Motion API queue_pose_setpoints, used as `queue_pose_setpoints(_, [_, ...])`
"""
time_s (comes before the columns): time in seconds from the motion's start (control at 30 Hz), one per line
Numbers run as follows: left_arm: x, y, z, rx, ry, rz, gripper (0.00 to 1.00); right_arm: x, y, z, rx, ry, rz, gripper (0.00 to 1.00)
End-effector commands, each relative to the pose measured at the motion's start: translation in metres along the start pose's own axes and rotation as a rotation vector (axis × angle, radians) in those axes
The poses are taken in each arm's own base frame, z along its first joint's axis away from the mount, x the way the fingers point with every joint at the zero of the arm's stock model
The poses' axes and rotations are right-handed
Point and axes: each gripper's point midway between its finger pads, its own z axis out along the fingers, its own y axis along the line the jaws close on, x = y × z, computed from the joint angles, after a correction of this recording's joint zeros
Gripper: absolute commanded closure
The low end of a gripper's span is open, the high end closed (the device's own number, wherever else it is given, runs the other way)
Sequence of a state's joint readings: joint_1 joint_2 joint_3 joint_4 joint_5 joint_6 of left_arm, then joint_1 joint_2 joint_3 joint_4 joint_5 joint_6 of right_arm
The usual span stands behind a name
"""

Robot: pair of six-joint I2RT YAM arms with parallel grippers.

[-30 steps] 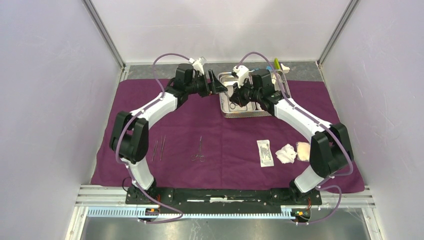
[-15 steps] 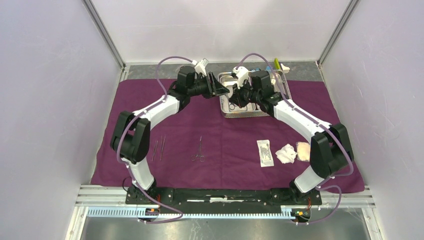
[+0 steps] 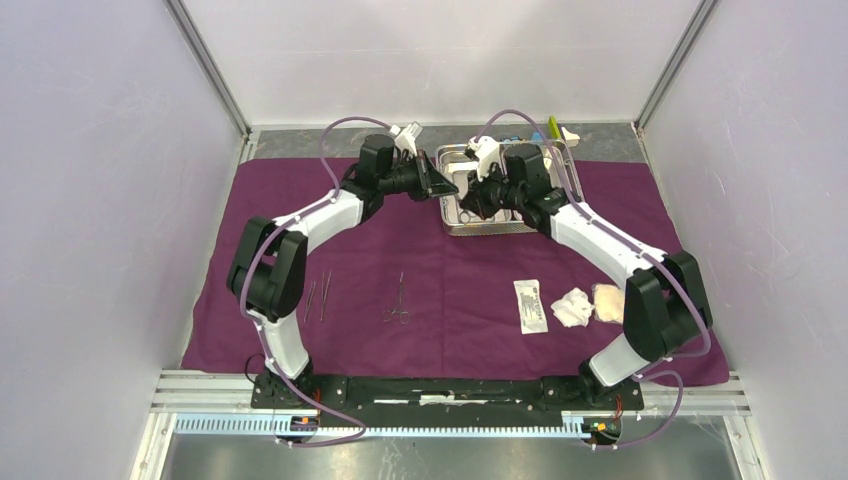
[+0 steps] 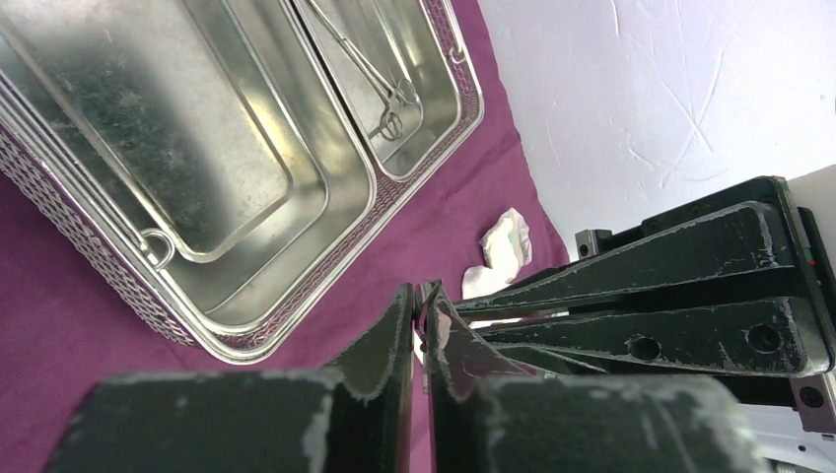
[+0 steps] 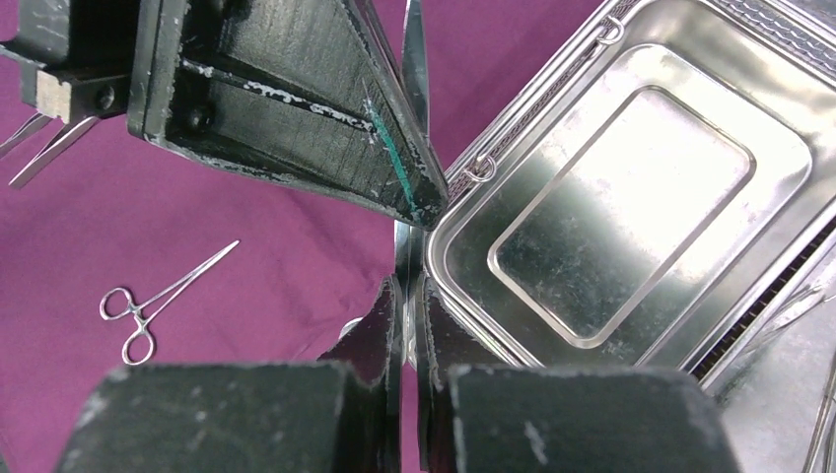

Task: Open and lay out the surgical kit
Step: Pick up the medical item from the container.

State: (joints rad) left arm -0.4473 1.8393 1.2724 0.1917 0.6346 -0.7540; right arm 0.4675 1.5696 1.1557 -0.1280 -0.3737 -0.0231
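The plum-purple cloth covers the table. At its back stands the steel tray, with one scissor-handled instrument in its far compartment. My two grippers meet tip to tip at the tray's left edge. The right gripper is shut on a slim steel instrument that sticks out past its tips. The left gripper is shut on the same steel strip from the other side. On the cloth lie tweezers, a scissor-handled instrument, the white packet and gauze pads.
A yellow-green block and a small white piece sit on the grey strip behind the tray. Enclosure walls close in the left, right and back. Both arm bases are bolted at the near edge.
The left gripper has moved right to the right gripper's tips, and its jaws have closed from wide open onto the steel instrument. The right arm has barely shifted.
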Motion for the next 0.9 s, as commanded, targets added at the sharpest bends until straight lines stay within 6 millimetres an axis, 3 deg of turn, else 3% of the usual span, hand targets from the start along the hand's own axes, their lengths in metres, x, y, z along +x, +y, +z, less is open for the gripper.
queue_pose_setpoints(0.0, [-0.011,-0.020,0.000,0.056,-0.007,0.074,0.92,-0.024,0.017,-0.012,-0.076,-0.074,-0.051,0.95])
queue_pose_setpoints(0.23, [0.008,-0.027,-0.022,0.086,0.078,0.273,0.98,-0.023,0.025,-0.032,-0.116,-0.056,-0.197,0.51])
queue_pose_setpoints(0.33, [0.025,-0.037,-0.035,0.156,0.143,0.374,0.98,-0.018,0.032,-0.042,-0.156,-0.043,-0.272,0.41])
queue_pose_setpoints(0.47, [0.044,-0.059,-0.056,0.291,0.178,0.483,0.98,0.003,0.048,-0.049,-0.253,-0.049,-0.299,0.37])
queue_pose_setpoints(0.67, [0.059,-0.083,-0.082,0.432,0.159,0.645,0.98,0.024,0.089,-0.056,-0.513,-0.082,-0.297,0.30])
queue_pose_setpoints(0.87, [0.063,-0.090,-0.089,0.475,0.153,0.667,0.98,0.028,0.108,-0.058,-0.647,-0.098,-0.284,0.35])
